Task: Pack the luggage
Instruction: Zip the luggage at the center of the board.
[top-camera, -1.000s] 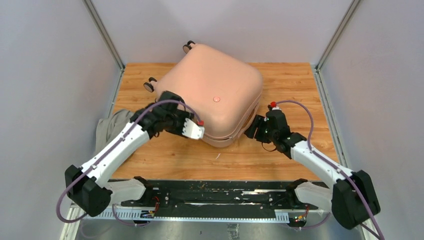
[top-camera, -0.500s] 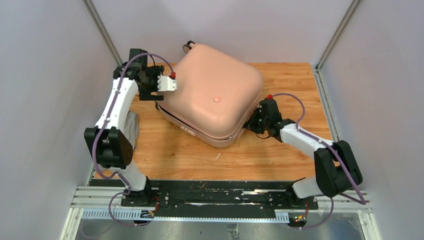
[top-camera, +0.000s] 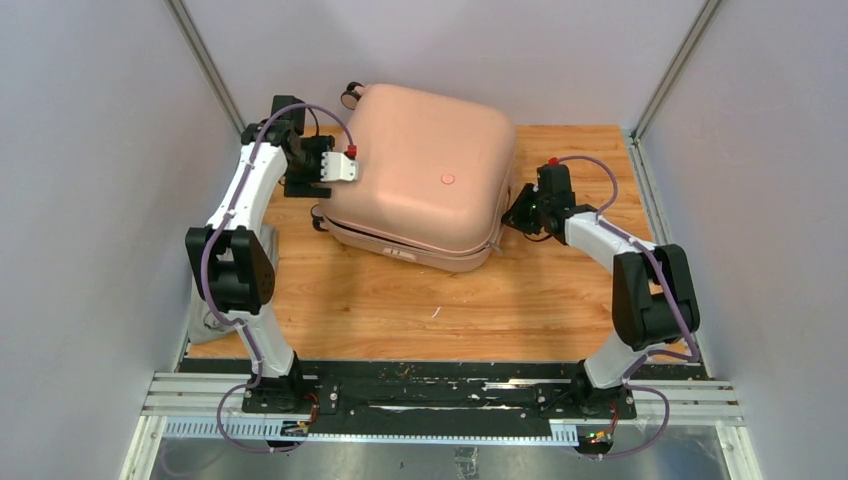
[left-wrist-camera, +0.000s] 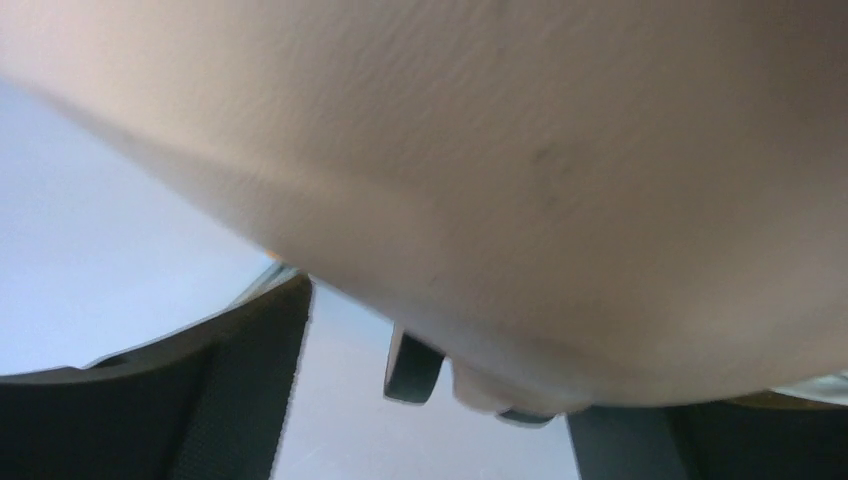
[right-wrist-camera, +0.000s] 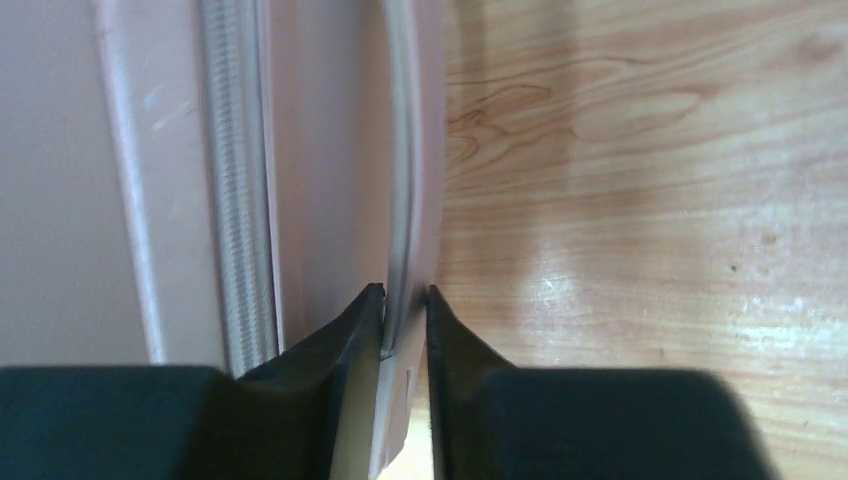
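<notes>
The luggage (top-camera: 425, 185) is a closed pale pink hard-shell suitcase lying flat at the back middle of the wooden table. My left gripper (top-camera: 345, 168) is open and presses against its back left side. In the left wrist view the pink shell (left-wrist-camera: 520, 160) fills the frame, with a black wheel (left-wrist-camera: 414, 368) below it. The left gripper (left-wrist-camera: 430, 430) has its jaws wide apart. My right gripper (top-camera: 513, 217) is at the luggage's right edge. In the right wrist view the right gripper (right-wrist-camera: 404, 300) is shut on a thin pink strip (right-wrist-camera: 402, 170) beside the zipper (right-wrist-camera: 236, 200).
A grey cloth bundle (top-camera: 199, 318) lies at the table's left edge, mostly behind the left arm. Metal frame posts (top-camera: 205, 65) and grey walls stand close on both sides. Bare wood table (top-camera: 450, 310) lies in front of the luggage.
The luggage has turned and slid toward the back. The right gripper moved back with its edge. The left gripper stays at the left side.
</notes>
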